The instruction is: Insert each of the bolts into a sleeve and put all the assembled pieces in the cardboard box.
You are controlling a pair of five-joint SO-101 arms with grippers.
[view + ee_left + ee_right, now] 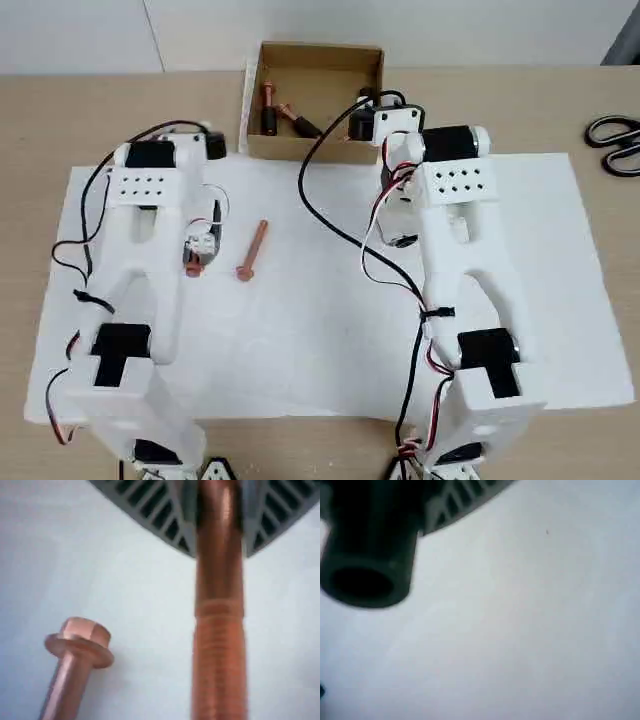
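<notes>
Left hand [197, 250] hangs low over the white sheet [320, 330] on the tabletop [60, 110] in the high view, with a copper bolt [192, 266] pinched in it. A loose bolt [252, 251] lies just beside it on the sheet. The cardboard box [318, 48] at the far edge holds at least two assembled pieces [285, 115], copper and black. The right arm [455, 180] stands near the box.

From the left wrist, the hand's jaws press on the bolt's shank, and its threaded end points away. The loose bolt's flanged head lies close by.

From the right wrist, the right hand [380, 510] grips a black sleeve [365, 575], open mouth outward, above the sheet.

I judge the task partway done. Left to do: join the held bolt and sleeve, box them, then deal with the loose bolt.
</notes>
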